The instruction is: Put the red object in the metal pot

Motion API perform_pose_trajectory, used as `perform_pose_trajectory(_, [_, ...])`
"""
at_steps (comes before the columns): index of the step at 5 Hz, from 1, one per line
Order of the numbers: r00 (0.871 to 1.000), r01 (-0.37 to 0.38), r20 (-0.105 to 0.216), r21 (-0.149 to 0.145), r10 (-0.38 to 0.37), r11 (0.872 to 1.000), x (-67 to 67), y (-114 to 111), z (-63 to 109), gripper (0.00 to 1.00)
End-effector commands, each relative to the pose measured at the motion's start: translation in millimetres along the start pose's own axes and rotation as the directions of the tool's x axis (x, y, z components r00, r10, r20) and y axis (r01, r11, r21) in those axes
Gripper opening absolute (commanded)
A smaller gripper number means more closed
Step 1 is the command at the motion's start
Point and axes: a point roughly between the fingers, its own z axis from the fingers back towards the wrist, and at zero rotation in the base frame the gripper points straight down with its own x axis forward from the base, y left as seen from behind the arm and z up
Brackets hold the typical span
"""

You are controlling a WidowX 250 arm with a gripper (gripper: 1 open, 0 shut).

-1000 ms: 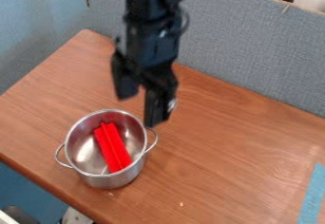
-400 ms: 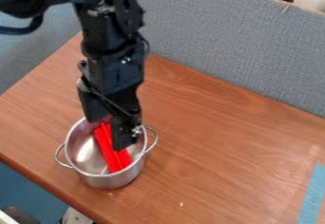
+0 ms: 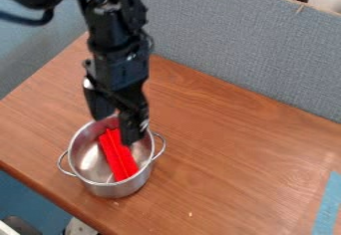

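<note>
Metal pot: a round, shiny steel pot is seen near the front edge of the counter. One small loop handle is visible at its near-left side; the handle on the far-right side is visible too.
Red object: a bright red, plain, elongated bar is seen lying inside the pot. Its long axis runs from the far-left of the pot interior towards the near-right. Its far end is visible between the gripper's fingers; its reflection in the pot wall blurs its outline.
Gripper: it is pointed straight down over the far rim of the pot, with the jaws spread fully apart. Nothing is gripped; whether a fingertip touches the bar cannot be told.
Arm: the upper part is cut off by the top edge.
</note>
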Motion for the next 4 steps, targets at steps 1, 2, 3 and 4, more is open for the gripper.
perform_pose_trajectory(1, [0.981, -0.191, 0.035, -0.01, 0.191, 0.982, 29.5, 0.5, 24.7, 1.0])
perform_pose_trajectory(2, [0.999, 0.014, -0.034, 0.025, -0.014, 1.0, 32.0, 28.2, 24.3, 1.0])
perform_pose_trajectory(3, [0.978, 0.207, -0.048, 0.044, -0.205, 0.977, 31.1, 54.5, 27.2, 1.0])
perform_pose_trajectory(4, [0.99, 0.135, -0.037, 0.038, -0.133, 0.99, 33.0, 48.5, -6.1, 1.0])
